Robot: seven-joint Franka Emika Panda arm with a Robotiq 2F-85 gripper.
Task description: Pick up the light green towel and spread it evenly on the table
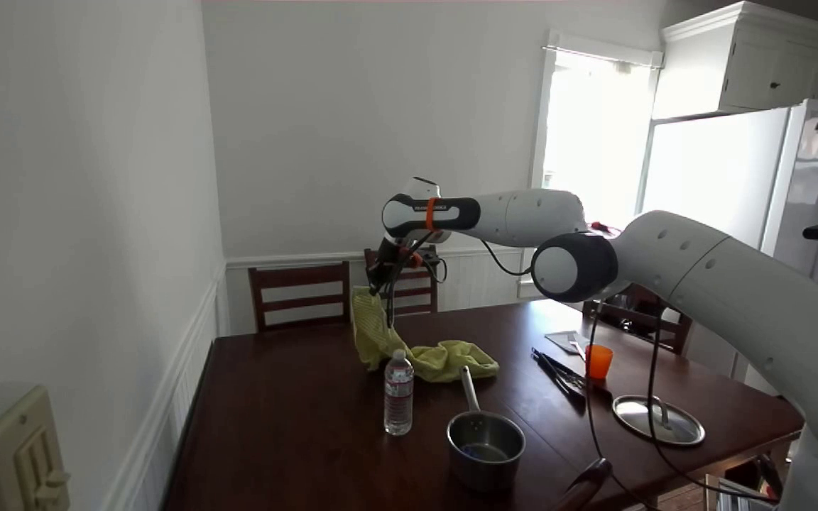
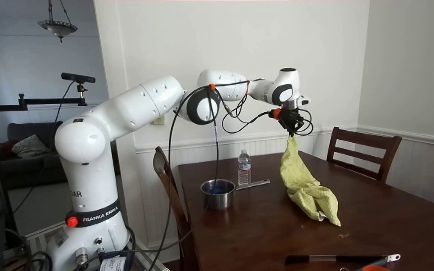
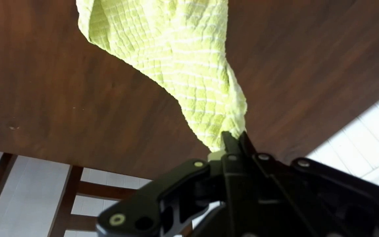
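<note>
Hand (image 3: 234, 135) clamped on a raised end of the towel (image 2: 300, 177), the rest bunched on the table (image 2: 386, 210) inside its edges, I judge this mid-spread: next, let go, so the end drops to the table.

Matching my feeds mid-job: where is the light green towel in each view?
In an exterior view: towel below centre, partly behind the bottle.
In an exterior view: towel right of centre.
In the wrist view: towel at top centre.
Shared landmark: the gripper, pinching the towel's end.
</note>
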